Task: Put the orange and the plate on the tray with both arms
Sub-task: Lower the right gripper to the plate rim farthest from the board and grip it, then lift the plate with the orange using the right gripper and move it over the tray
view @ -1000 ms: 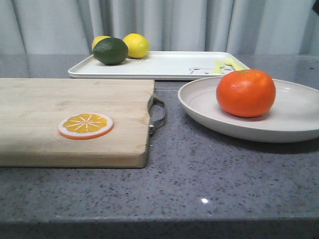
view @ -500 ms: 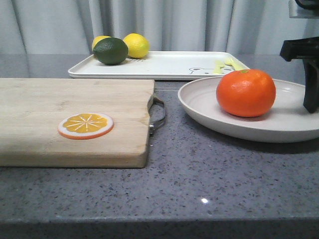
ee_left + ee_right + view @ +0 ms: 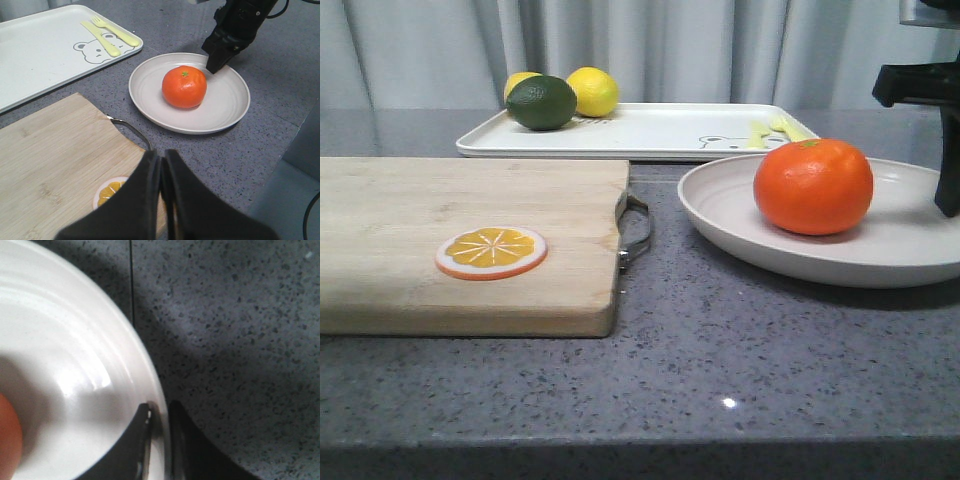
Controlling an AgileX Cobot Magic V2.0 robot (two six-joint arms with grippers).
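Note:
The orange (image 3: 813, 187) sits in the off-white plate (image 3: 740, 235) on the grey counter at the right. The white tray (image 3: 650, 130) with the bear drawing lies behind it. My right gripper (image 3: 159, 412) stands over the plate's far right rim, one finger inside and one outside, pinched on the rim (image 3: 157, 440). It shows as a dark arm at the right edge of the front view (image 3: 950, 150) and behind the orange (image 3: 184, 87) in the left wrist view (image 3: 217, 60). My left gripper (image 3: 161, 157) is shut and empty, high above the cutting board's corner.
A wooden cutting board (image 3: 440, 230) with a metal handle (image 3: 638, 230) lies at the left, an orange slice disc (image 3: 491, 251) on it. Two lemons (image 3: 593, 90) and a dark green fruit (image 3: 541, 102) sit at the tray's far left end; yellow cutlery (image 3: 107, 35) lies by the bear.
My right arm came into the front view at the plate's right rim and has since shifted slightly. The orange and plate stay put.

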